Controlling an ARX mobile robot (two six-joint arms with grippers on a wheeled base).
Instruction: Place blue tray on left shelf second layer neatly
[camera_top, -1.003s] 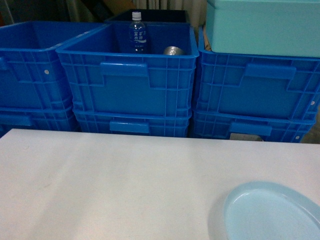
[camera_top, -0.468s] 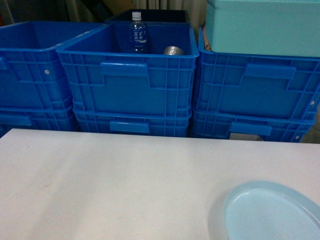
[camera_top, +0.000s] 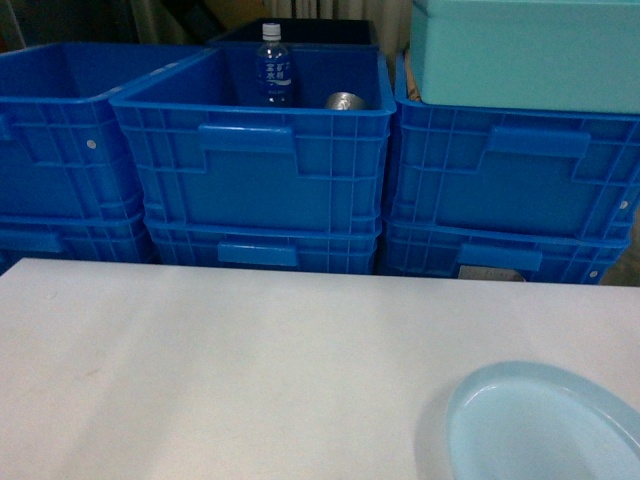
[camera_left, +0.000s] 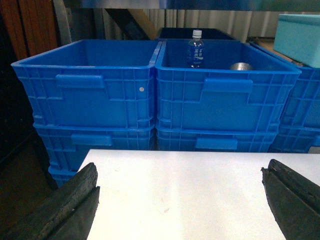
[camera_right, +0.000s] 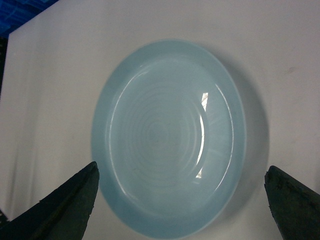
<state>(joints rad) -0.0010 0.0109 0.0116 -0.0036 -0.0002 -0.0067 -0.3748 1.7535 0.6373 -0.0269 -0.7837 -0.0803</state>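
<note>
Blue tray: the blue tray (camera_top: 540, 425) lies flat on the white table (camera_top: 230, 360), at its near right corner in the head view; only part of it shows there. From my right wrist I see it whole, an oval dish (camera_right: 167, 137) with a raised rim and faint rings in its floor.

My right pincer: my right gripper (camera_right: 181, 202) hangs above the tray with its jaws spread wide. One dark fingertip (camera_right: 65, 205) sits off the tray's one side and the other off the opposite side, neither touching the rim.

My left pincer: my left gripper (camera_left: 180, 202) is also spread wide, holding nothing, over a bare stretch of the table near its left edge, facing the crates.

Behind the table: deep blue crates (camera_top: 255, 150) stand stacked in a row. The middle upper crate holds an upright water bottle (camera_top: 274, 68) and, just beside it, a small silvery can (camera_top: 345, 101).

Top right: a turquoise box (camera_top: 525, 50) rests on the right-hand stack.

Left shelf second layer: I cannot see it in any view.
</note>
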